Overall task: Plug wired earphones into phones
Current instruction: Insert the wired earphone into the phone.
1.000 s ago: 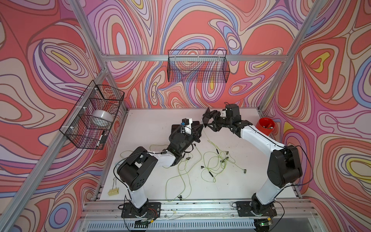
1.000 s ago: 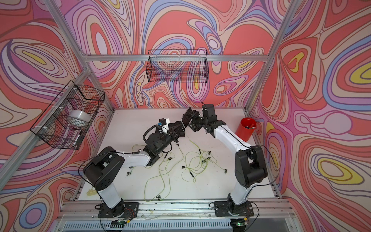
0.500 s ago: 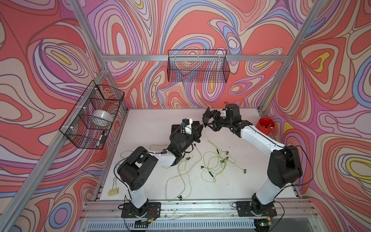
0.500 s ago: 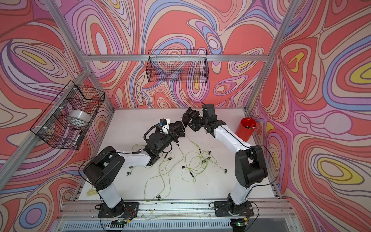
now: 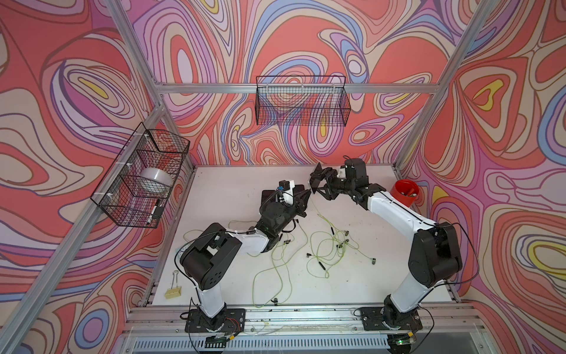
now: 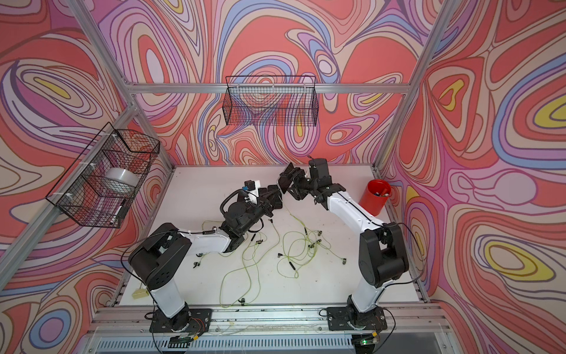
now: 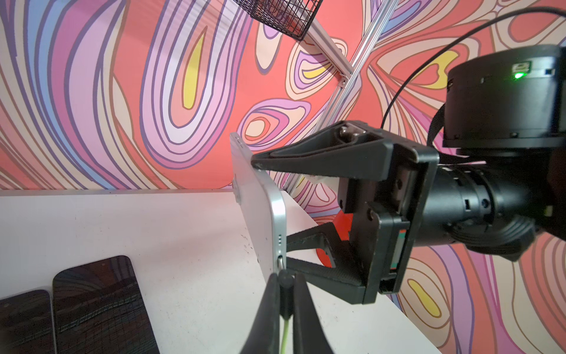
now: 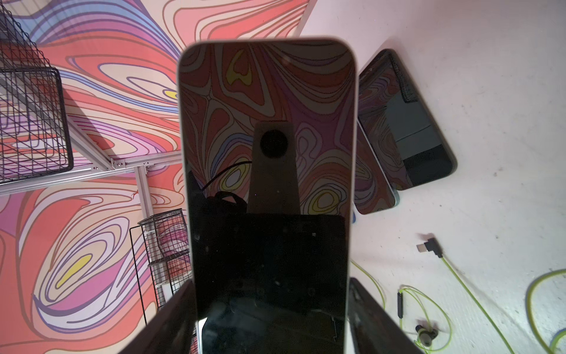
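White table (image 5: 229,190) inside swirl-patterned walls. Side wire basket (image 5: 122,208) with a white roll (image 5: 156,180); red cup (image 5: 399,199) with small unidentifiable items. Right gripper (image 5: 318,184) clamped on a raised phone (image 8: 266,107); left gripper (image 7: 285,277) pinched on an earphone plug (image 7: 287,302) at its bottom edge. Earphones (image 8: 424,334) loose mid-table.

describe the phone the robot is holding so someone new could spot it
Look at the back of the white table, where the two arms meet. The phone is held off the table in the right gripper; the other phones lie flat.
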Controlling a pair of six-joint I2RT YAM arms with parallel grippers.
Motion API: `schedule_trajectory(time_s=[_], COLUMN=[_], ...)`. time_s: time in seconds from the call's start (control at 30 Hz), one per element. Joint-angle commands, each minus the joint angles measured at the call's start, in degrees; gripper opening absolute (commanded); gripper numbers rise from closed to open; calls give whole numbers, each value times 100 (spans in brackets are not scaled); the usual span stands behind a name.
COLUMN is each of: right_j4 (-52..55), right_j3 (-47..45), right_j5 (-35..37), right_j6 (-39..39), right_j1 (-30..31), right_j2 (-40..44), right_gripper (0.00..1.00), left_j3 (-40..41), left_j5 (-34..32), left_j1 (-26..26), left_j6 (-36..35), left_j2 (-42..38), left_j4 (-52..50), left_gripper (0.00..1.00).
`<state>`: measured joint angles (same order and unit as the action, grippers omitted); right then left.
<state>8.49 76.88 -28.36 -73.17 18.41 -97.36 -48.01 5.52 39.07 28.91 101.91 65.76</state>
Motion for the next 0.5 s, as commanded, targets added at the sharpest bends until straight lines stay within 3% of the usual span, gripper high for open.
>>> schedule_trajectory(time_s=[0.0, 0.47], right_j4=[-210, -99], right_j3=[-29, 19], right_j5=[-112, 44], right_j6=[65, 383], right_j1=[48, 115], right_j2=[295, 417], right_gripper=[0, 0], left_j3=[-200, -299], left_j5=[-130, -259], left_j1=[30, 31], left_j6=[-82, -14], left_j2=[47, 66], left_j4=[36, -198], left_gripper=[0, 0])
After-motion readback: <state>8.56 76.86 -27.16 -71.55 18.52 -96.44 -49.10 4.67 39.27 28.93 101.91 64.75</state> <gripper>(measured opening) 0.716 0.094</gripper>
